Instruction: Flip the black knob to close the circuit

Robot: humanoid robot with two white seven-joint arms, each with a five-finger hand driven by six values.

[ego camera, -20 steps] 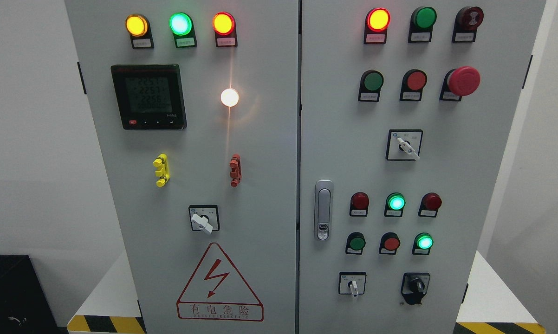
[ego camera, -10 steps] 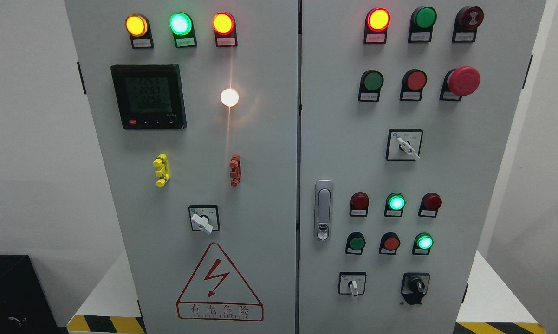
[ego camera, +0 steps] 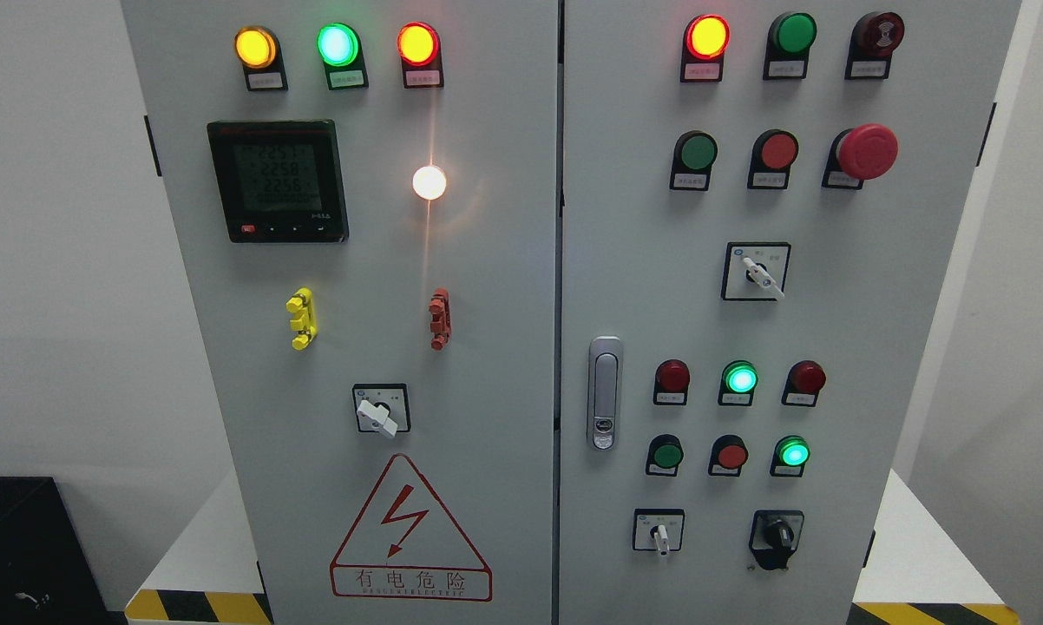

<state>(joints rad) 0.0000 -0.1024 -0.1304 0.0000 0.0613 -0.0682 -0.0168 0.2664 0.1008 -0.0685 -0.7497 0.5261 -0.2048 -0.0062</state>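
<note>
Neither of the robot's hands showed anywhere, so I could not tell whether their fingers were spread or curled. Nearest to me, at the bottom, lay the yellow-and-black floor tape (ego camera: pixel 200 606) and a dark box (ego camera: pixel 18 547) at the lower left. Behind them stood the grey cabinet (ego camera: pixel 504 286) with its two doors shut. The black knob (ego camera: pixel 778 533) sat low on the right door, at its bottom right corner, untouched, with a small white switch (ego camera: pixel 659 532) just to its left. Above these were two rows of three round buttons, with a lit green lamp (ego camera: pixel 740 378) in the middle of the upper row and another (ego camera: pixel 793 452) at the right end of the lower row. A door handle (ego camera: pixel 605 392) stood by the seam. On the left door a red warning triangle (ego camera: pixel 410 531) sat lowest, a white-handled selector (ego camera: pixel 380 410) above it, then a yellow clip (ego camera: pixel 301 318) and a red clip (ego camera: pixel 439 319). Higher up were a meter (ego camera: pixel 278 180), a bright white light (ego camera: pixel 429 182) and, on the right door, a red mushroom button (ego camera: pixel 867 151). Lamps glowed along the top, on the grey cabinet doors.
</note>
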